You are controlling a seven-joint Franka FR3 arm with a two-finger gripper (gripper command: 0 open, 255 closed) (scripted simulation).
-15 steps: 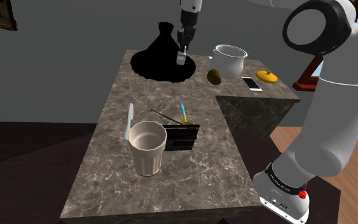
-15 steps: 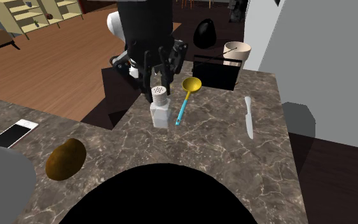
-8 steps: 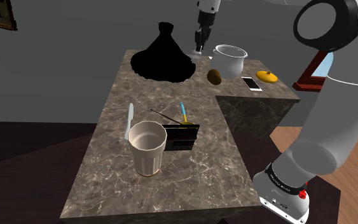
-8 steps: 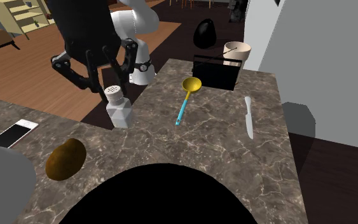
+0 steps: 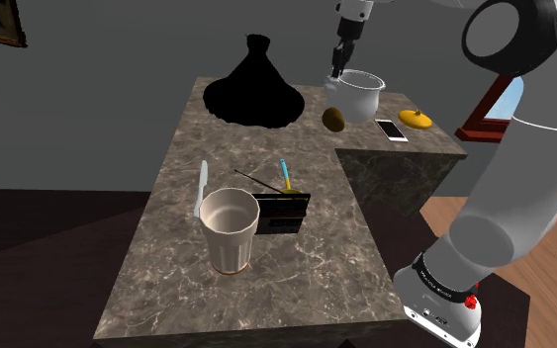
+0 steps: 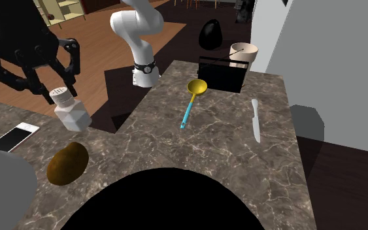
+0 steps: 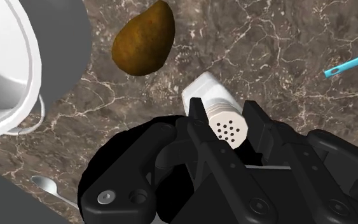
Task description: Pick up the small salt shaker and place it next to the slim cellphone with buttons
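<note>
Now salt shaker (image 6: 71, 115) clasped by cap between end effector (image 6: 59, 91) fingers.

Claw (image 6: 57, 91) carries salt shaker (image 6: 70, 112) sideways, away from yellow ladle (image 6: 190, 104).
Ladle, just beside claw 1.0 s ago, now sits well apart; brown potato (image 6: 67, 163) comes to lie just below claw, white pot (image 5: 360, 97) close beside it, phone (image 6: 14, 137) nearer.

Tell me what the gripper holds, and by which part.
The gripper clasps the white salt shaker at its perforated cap end; its body hangs free below.
</note>
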